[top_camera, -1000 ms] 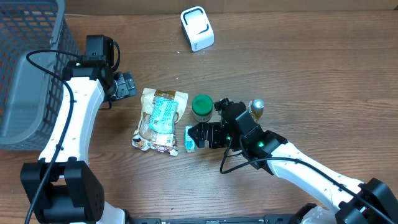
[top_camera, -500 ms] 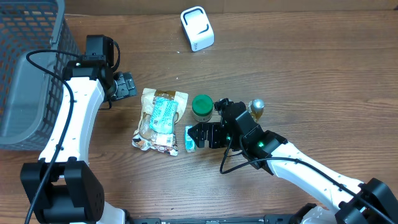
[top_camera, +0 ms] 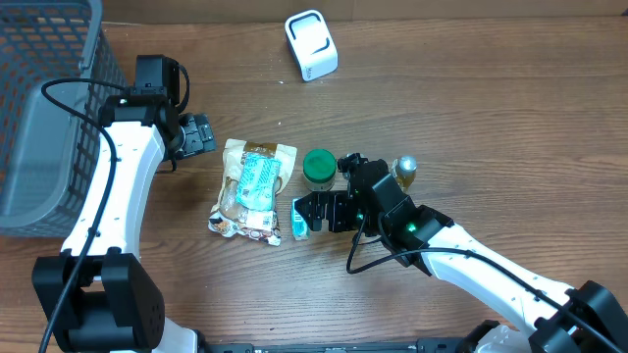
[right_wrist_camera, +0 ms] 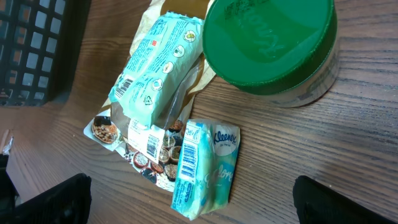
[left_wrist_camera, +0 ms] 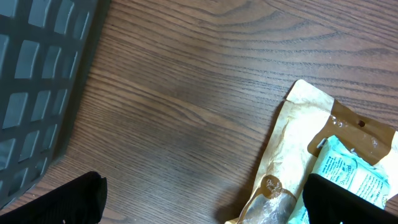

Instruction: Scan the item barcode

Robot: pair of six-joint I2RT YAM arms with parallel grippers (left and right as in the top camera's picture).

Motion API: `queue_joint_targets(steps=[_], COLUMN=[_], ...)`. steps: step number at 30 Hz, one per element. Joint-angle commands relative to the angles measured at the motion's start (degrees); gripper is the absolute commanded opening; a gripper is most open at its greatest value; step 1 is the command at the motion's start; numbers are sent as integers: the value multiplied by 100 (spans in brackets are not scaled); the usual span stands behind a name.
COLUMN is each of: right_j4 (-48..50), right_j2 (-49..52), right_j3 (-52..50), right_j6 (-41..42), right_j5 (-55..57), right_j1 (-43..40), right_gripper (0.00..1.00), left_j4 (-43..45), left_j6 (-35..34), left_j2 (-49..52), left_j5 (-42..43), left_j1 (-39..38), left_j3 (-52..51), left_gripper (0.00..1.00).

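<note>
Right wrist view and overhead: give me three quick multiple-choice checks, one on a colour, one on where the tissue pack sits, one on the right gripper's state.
1. What colour is the jar's lid?
A) red
B) white
C) green

2. Where is the tissue pack?
A) on the jar
B) at the brown bag's corner, ahead of the right gripper
C) under the brown bag

3. How is the right gripper?
A) open, empty
B) shut on the jar
C) shut on the tissue pack

C: the lid shows green in both views.
B: the wrist view has it at the bag's corner.
A: its fingers stand wide, nothing clamped.
</note>
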Motion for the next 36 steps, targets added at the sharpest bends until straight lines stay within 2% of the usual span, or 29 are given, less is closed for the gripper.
queue_joint_targets(steps=[1,6,10,16,20,26,28,36], right_j4=[22,-326,-1464,-3539,-4398,-4603,-4597,-4369], right_j2=[-83,-83,-83,-83,-79,-39,31,476], right_j3=[-9,203,872,2457,3324,3571,3569,3501], right_j6=[-254,-461,-732,-1080,-1231,-1224,-1224,-1163], right_j5=[39,59,243,549,562,560,557,164], right_j1=[11,11,11,11,11,13,24,28], right_gripper=[100,98,97,94,94,96,100,100], left_j4=[26,26,26,26,26,26,26,26], left_j6=[109,107,109,109,107,109,107,107], left_j2=[-24,-24,-24,-24,-24,-24,-24,-24], left_j5=[-15,-15,-15,-15,-15,-15,-15,-15], left_j1=[-7,-7,-7,-7,-7,-7,-7,-7], left_j3=[83,83,83,83,83,83,83,83], left_gripper=[99,99,100,99,100,100,100,99])
